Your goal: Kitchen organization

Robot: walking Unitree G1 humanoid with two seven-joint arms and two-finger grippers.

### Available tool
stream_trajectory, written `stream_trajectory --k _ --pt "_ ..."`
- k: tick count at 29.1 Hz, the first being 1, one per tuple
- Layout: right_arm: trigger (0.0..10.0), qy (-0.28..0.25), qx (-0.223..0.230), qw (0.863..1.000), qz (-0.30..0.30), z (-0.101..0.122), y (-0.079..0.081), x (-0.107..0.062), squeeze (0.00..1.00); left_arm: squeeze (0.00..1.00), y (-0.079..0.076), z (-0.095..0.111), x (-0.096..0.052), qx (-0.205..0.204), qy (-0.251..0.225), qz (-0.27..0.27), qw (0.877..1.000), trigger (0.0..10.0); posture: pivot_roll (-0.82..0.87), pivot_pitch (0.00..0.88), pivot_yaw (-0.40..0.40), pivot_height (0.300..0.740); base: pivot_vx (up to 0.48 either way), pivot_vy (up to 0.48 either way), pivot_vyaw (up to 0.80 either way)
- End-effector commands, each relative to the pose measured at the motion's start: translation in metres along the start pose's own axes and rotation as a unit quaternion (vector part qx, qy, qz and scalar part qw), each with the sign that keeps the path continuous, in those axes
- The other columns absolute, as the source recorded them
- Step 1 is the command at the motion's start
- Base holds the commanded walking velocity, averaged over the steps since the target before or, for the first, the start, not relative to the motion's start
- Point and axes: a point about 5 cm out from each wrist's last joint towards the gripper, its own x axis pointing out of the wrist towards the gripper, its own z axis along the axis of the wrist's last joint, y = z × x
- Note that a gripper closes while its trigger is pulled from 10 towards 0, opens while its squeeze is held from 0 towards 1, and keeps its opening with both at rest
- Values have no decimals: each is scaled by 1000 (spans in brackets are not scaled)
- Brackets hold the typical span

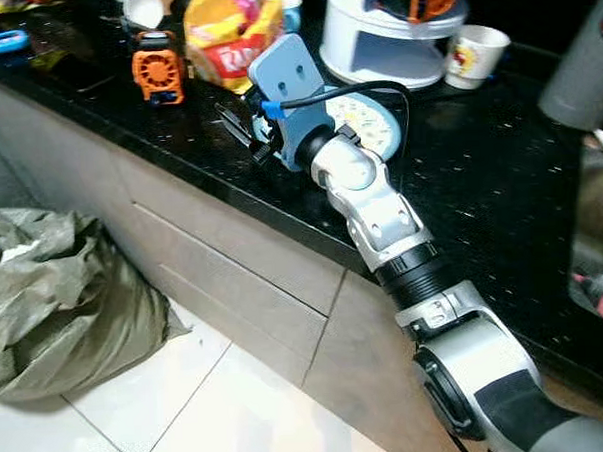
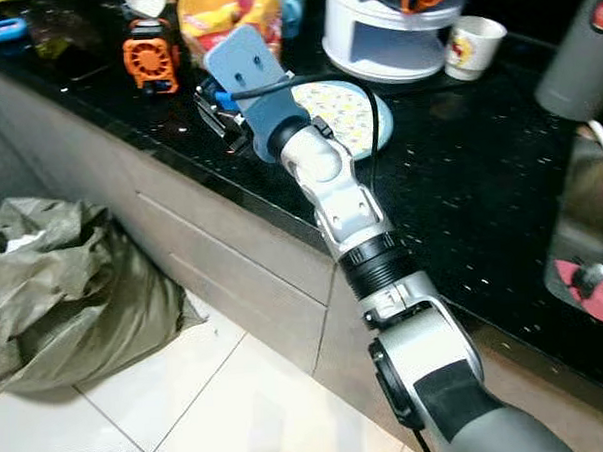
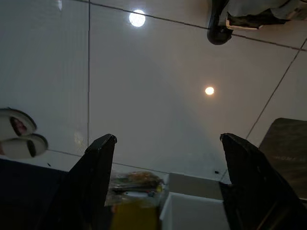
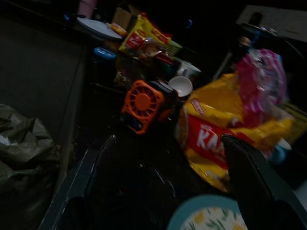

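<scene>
My right arm reaches over the front edge of the black counter point(image 1: 480, 188). Its gripper point(image 1: 239, 129) hovers low over the counter, open and holding nothing, and points toward an orange mini fan point(image 1: 158, 72) and a yellow snack bag point(image 1: 231, 34). In the right wrist view the fan point(image 4: 144, 104) and bag point(image 4: 225, 129) lie ahead of the open right gripper point(image 4: 168, 139). A flower-patterned plate point(image 1: 369, 123) with a teal rim lies just behind the wrist. My left gripper point(image 3: 168, 139) hangs open over pale floor tiles.
A white two-tier stand point(image 1: 388, 37) and a paper cup point(image 1: 474, 53) stand at the back of the counter. A grey bottle point(image 1: 585, 68) and a sink point(image 2: 593, 243) are at the right. A grey-green sack point(image 1: 54, 297) lies on the floor by the drawers. Slippers point(image 3: 19, 139) rest on the tiles.
</scene>
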Motion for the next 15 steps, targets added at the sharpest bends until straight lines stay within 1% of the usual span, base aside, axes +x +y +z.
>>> stream_trajectory --k 1,2,5,8,15 --pt "10000 8 -17 1000 1 -5 -4 -4 0 0 -4 -6 0 0 8 -7 1000 10000 88 100 -69 740 0 0 763" --pt "10000 8 -17 1000 1 -5 -4 -4 0 0 -4 -6 0 0 8 -7 1000 10000 88 100 -69 740 0 0 763" --pt "10000 7 -19 1000 -7 -5 -13 -6 0 0 -3 -7 0 1 9 -8 1000 10000 88 101 -68 740 0 0 763" --pt "10000 8 -20 1000 -12 -5 -17 -6 0 0 -3 -7 0 2 8 -8 1000 10000 87 101 -67 740 0 0 763" --pt "10000 12 -18 1000 -22 -7 -21 -9 0 0 -6 -1 0 5 2 -10 1000 10000 84 102 -65 740 0 0 763"
